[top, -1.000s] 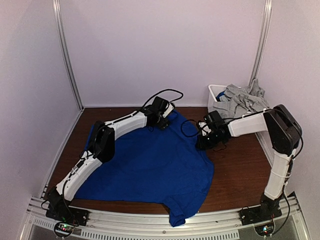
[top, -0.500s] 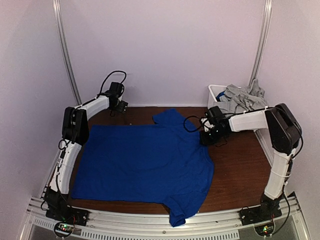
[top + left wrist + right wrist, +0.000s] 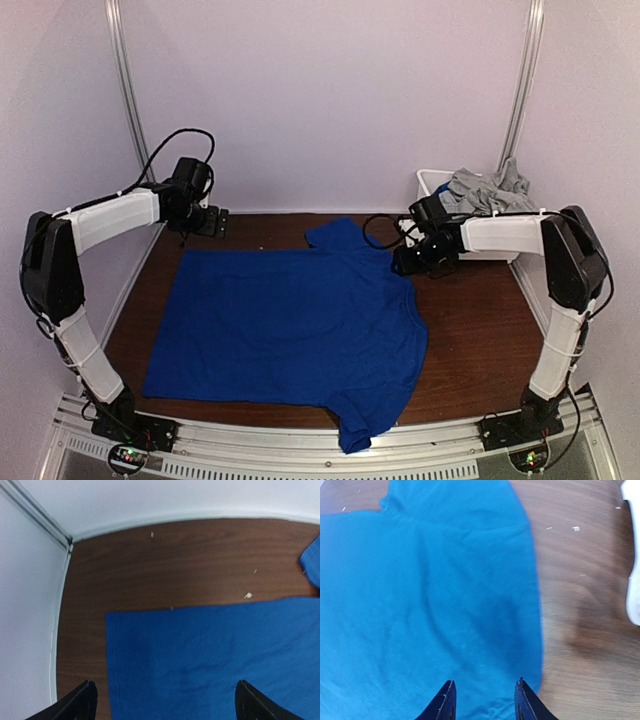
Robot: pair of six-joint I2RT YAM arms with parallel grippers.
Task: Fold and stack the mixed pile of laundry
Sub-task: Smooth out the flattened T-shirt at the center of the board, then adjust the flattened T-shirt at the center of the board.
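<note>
A royal-blue T-shirt [image 3: 290, 325] lies spread flat on the brown table, one sleeve pointing to the back and the other over the front rail. The rest of the mixed laundry pile, light-grey garments [image 3: 487, 195], fills the white bin [image 3: 428, 184] at the back right. My left gripper [image 3: 210, 222] hovers wide open past the shirt's far left corner [image 3: 108, 615], with nothing between its fingers [image 3: 82, 704]. My right gripper [image 3: 485, 700] is open just above the shirt's far right shoulder edge [image 3: 530, 605], at the cloth's border [image 3: 400, 263], with nothing held.
White enclosure walls with metal posts [image 3: 126, 100] close in the table on the left, back and right. Bare wood [image 3: 480, 320] lies to the right of the shirt. The bin's white wall [image 3: 634, 595] shows at the right edge of the right wrist view. Small crumbs [image 3: 248, 596] dot the table.
The left arm has swung from over the shirt's back middle to the far left corner, leaving the shirt flat. The right gripper's jaws have widened and it has shifted slightly back.
</note>
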